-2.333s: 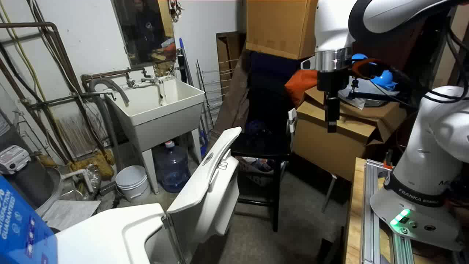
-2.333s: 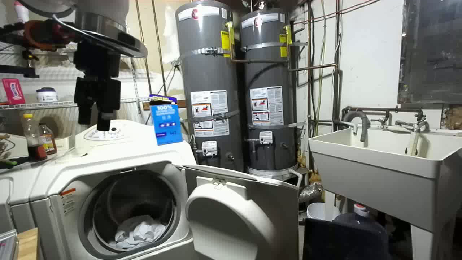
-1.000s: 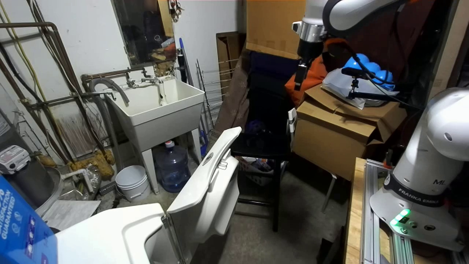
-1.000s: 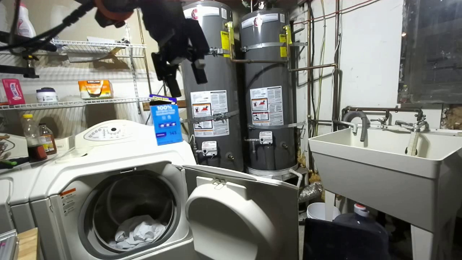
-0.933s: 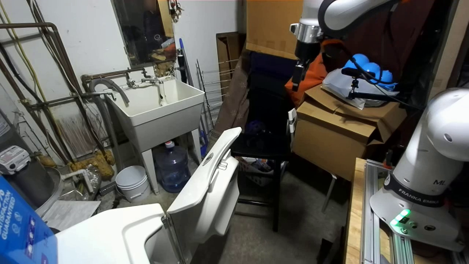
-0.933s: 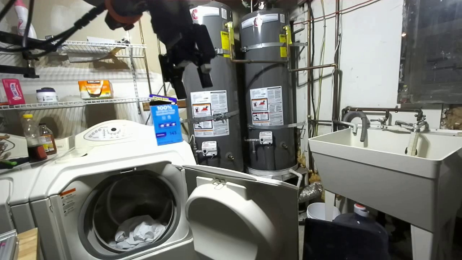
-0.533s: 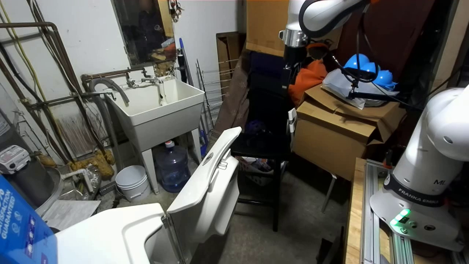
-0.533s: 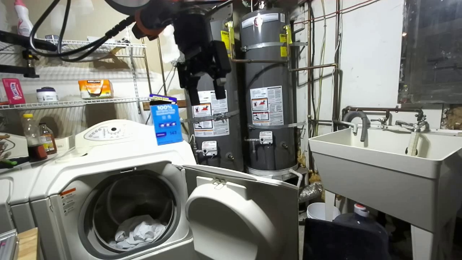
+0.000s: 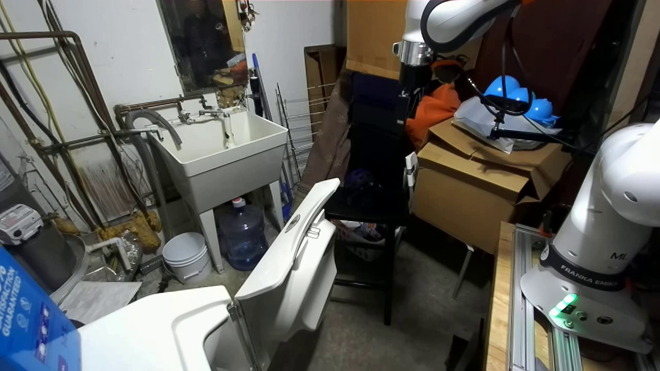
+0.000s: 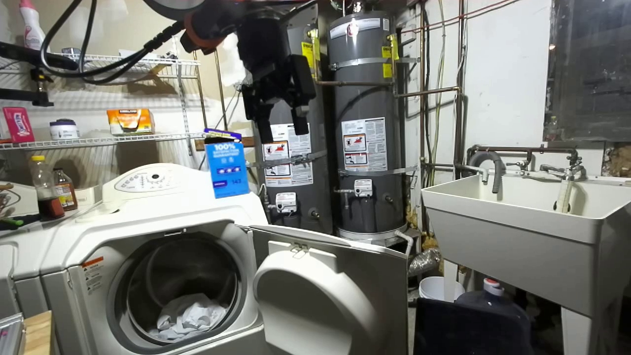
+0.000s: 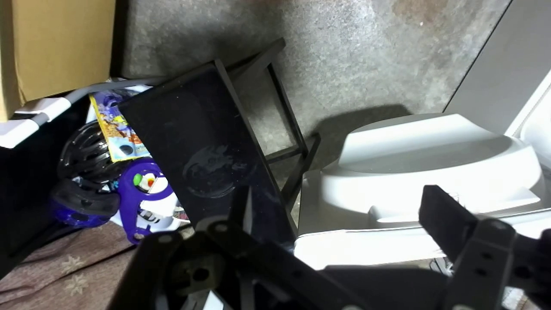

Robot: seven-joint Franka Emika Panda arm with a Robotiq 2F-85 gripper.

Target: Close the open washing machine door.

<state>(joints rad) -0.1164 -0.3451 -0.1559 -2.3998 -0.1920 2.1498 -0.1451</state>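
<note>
- Our end effector hangs spread, probably above the washing machine door.
- We should descend outside its free edge, then push it closed.

The Franka Panda arm stands on its base, green light strip aglow, lower link leaning up and out of view. At the top, the forearm slants back in, down to the silver-banded wrist. And there's the Robotiq gripper, black, pointing downward in both exterior views, fingers well apart! Check the wrist view: yes, one finger each side, a broad gap between them, the pair dark and slightly blurred.
</note>
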